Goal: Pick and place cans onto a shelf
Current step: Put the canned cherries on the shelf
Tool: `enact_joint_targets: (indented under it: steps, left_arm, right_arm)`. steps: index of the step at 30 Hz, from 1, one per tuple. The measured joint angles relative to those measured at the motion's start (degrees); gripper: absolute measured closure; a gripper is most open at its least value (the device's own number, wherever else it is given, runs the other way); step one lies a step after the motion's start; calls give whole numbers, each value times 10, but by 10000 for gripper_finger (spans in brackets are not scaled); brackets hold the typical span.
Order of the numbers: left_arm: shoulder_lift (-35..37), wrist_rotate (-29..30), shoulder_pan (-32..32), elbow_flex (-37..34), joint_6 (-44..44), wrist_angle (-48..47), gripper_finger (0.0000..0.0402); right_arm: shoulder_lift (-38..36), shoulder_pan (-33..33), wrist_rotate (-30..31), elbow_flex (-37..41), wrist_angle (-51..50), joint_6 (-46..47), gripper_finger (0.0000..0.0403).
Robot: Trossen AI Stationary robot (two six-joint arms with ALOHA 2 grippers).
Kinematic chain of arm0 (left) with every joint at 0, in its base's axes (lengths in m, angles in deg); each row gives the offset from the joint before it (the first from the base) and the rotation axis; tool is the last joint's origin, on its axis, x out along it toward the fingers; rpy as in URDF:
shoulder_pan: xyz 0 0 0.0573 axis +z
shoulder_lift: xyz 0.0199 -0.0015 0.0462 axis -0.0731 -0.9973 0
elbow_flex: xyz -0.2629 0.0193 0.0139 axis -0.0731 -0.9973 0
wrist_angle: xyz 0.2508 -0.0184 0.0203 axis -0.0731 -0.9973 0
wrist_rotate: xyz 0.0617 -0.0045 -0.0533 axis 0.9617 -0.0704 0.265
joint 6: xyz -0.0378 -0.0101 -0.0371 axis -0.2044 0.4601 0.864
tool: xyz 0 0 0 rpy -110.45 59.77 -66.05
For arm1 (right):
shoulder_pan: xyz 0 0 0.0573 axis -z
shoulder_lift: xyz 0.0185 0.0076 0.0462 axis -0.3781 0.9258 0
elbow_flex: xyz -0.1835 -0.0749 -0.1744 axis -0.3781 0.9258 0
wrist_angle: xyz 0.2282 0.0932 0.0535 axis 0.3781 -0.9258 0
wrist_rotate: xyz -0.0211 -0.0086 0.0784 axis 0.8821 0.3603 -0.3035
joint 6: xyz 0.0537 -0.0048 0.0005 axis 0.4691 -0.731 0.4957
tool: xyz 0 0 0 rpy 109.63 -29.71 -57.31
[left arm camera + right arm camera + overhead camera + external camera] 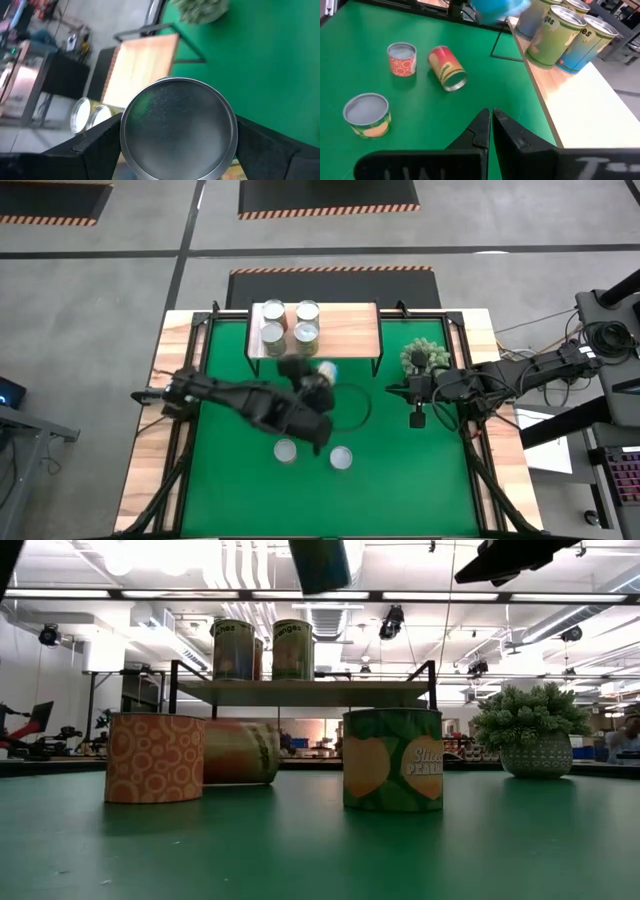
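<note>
The green mat (400, 470) fills the middle of the high view. At its upper centre stands the shelf (355, 330), its light-wood top bare on its right half. Four cans (290, 323) stand upright in a tight square on the shelf's left half.

The left arm reaches in from the frame's left, and the left gripper (318, 376) hovers just below the shelf's front edge, carrying a blue-sided can (179, 129). In the left wrist view this can's silver top fills the centre, with a dark finger (97, 142) pressed against each side. The claw is spread wide but pinching the can, which hangs clear of the mat; the low view shows its bottom at the top centre of the frame.

Three cans are still on the mat. Two stand upright in the lower centre of the high view: an orange-patterned can (155, 758) and a green peach-labelled can (393, 760). A red-labelled can (447, 67) lies on its side, near the orange one.

The step in hand looks like carrying the held can away from the shelf, down to the mat. Doing it well likely means keeping the can level, lowering it clear of the plank, and setting it on bare mat beside the three rather than nudging them, then opening only once it rests flat.

The right gripper (490, 131) waits at the right of the mat by the spiky potted plant (425, 357), fingers pressed together and empty.
</note>
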Motion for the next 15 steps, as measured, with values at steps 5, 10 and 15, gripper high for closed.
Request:
enact_joint_targets:
  steps: [5,10,15]
  left_arm:
    - [13,12,-78,0,-5,-4,87]
    - [23,79,-140,0,8,-11,87]
    - [31,119,-176,0,46,-16,87]
  right_arm:
    - [-1,0,0,0,0,-13,394]
    - [-4,0,0,0,1,-27,394]
    - [-8,0,0,0,1,-41,394]
